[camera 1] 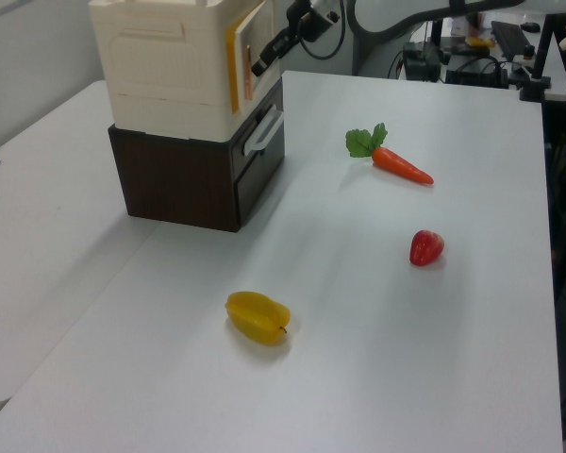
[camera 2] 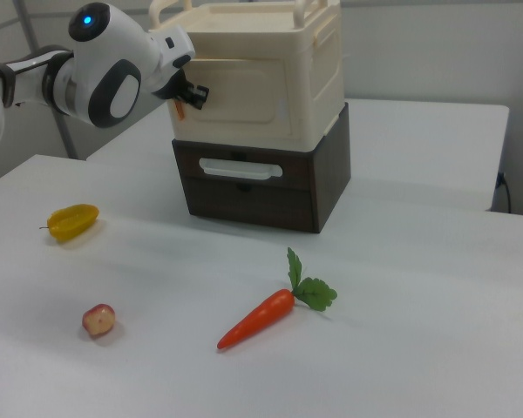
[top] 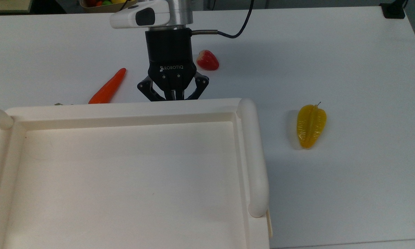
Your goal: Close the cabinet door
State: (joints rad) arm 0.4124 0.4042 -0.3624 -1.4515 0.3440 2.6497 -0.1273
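the gripper (top: 173, 97), fingers pressed together, should push squarely until the nearly shut cabinet door (camera 1: 249, 58) seats flush against the cabinet (camera 1: 165, 61).

A white table (camera 1: 434, 359) carries everything. A dark brown drawer unit (camera 1: 184, 179) stands directly on it, under the gripper's fingers (top: 152, 92) in the left view. A toy carrot (top: 107, 88) lies on the tabletop just to the top view's left of the fingers, its green leaves toward the unit. A red strawberry (top: 207, 60) lies near the fingers on the top view's right, beyond them. A yellow starfruit (top: 310, 126) lies well apart from them, further to the top view's right.
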